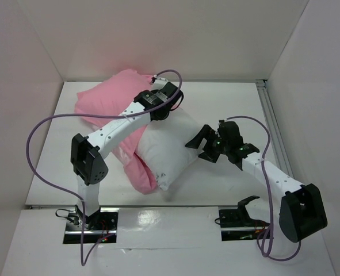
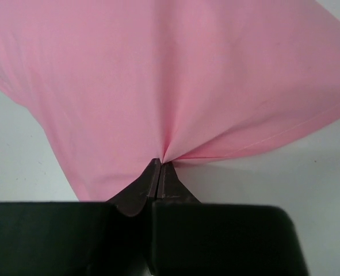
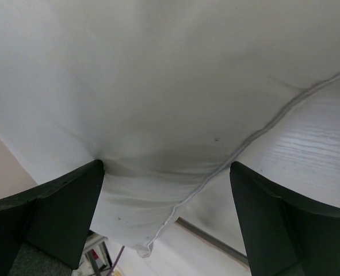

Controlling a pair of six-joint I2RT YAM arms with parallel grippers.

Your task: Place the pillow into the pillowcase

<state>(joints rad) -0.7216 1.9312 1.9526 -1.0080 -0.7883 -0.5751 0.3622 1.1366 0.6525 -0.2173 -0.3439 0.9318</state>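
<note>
The pink satin pillowcase (image 1: 109,100) lies at the back left of the table, with a fold running down toward the front (image 1: 140,172). The white pillow (image 1: 167,146) lies partly in it, its right and front part sticking out. My left gripper (image 1: 172,102) is shut on a pinch of the pillowcase (image 2: 175,86), which fans out from the fingertips (image 2: 152,175) in the left wrist view. My right gripper (image 1: 201,142) is open with its fingers against the pillow's right edge. In the right wrist view the pillow (image 3: 158,86) fills the space between the two fingers (image 3: 66,207).
White walls enclose the table on the left, back and right. A metal rail (image 1: 273,123) runs along the right side. Purple cables loop from both arms. The arm bases stand on a glossy strip (image 1: 170,224) at the front edge.
</note>
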